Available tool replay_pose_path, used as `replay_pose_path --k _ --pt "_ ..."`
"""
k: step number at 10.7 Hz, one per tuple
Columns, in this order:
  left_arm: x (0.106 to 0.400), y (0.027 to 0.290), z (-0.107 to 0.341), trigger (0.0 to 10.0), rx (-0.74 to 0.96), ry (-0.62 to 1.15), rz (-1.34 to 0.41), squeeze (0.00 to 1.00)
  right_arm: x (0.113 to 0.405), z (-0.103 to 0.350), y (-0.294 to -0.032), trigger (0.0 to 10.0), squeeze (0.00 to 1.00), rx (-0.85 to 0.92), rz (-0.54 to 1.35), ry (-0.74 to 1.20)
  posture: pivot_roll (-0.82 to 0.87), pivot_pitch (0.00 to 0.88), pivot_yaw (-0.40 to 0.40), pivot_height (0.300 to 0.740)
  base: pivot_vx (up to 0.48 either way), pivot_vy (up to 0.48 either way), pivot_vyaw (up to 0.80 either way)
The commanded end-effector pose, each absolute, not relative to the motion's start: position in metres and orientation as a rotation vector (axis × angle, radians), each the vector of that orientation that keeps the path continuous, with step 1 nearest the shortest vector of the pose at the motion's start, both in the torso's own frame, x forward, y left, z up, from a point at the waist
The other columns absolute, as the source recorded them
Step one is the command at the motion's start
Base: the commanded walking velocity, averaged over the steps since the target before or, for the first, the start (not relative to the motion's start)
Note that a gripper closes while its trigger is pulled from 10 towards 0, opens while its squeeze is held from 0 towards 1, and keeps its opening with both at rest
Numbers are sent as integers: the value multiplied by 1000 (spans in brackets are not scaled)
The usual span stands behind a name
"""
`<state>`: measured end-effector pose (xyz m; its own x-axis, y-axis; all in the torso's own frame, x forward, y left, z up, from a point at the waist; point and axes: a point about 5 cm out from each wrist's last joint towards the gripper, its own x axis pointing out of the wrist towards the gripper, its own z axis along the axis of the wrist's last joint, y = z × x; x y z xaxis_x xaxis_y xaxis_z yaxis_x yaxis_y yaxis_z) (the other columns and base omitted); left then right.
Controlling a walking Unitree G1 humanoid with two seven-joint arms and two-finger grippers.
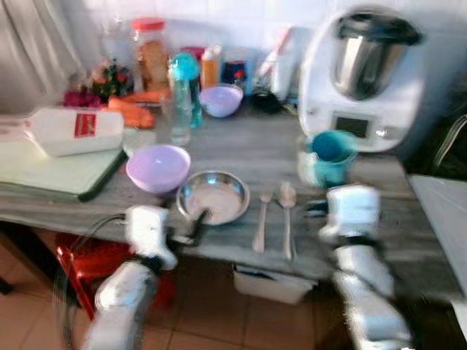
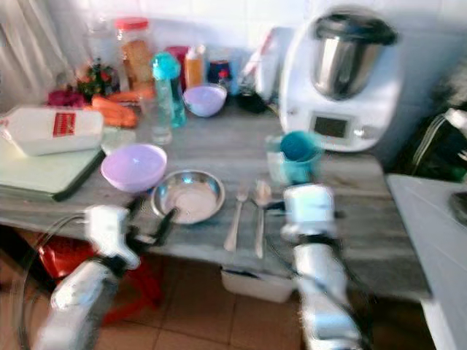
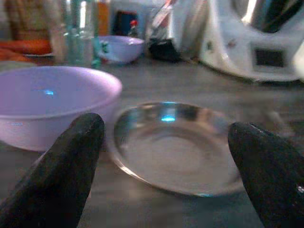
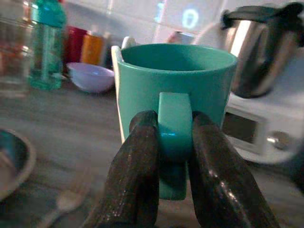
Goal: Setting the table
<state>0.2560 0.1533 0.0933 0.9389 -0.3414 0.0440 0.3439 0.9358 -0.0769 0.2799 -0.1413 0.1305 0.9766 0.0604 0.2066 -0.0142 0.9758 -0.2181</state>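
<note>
So we've got our right pincer (image 4: 173, 156) clamped on the teal mug's (image 4: 178, 90) handle above the worktop (image 1: 241, 149), left pincer (image 3: 166, 161) spread wide in front of the steel plate (image 1: 213, 197), lilac bowl (image 1: 157, 168) just beside it.

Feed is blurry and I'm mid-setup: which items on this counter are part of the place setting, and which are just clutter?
Place setting:
teal mug, held by the right gripper
steel plate, before the open left gripper
fork
spoon
near lilac bowl

Clutter:
kitchen machine
teal-capped bottle
red-lidded jar
far lilac bowl
white tub
</note>
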Motion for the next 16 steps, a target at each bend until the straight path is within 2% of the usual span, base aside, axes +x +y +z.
replay_pose_path --k 1,5,7,13,16 --pt "256 146 95 10000 -79 -31 -377 0 280 137 -151 10000 0 -236 10 -241 135 0 -18 740 262 0 0" --pt "250 161 96 10000 -36 -41 -342 0 284 141 -144 10000 0 -178 72 -250 146 0 -24 740 65 0 0" --pt "244 163 97 10000 -11 -48 -334 0 290 144 -152 10000 0 -205 51 -248 155 0 -26 740 0 0 0" --pt "233 163 103 10000 4 -102 -439 0 317 164 -168 10000 0 -219 52 -291 171 0 -25 740 0 0 800" --pt "234 150 107 10000 -22 -107 -555 0 331 162 -169 10000 0 -183 74 -255 175 0 -29 740 0 0 0"
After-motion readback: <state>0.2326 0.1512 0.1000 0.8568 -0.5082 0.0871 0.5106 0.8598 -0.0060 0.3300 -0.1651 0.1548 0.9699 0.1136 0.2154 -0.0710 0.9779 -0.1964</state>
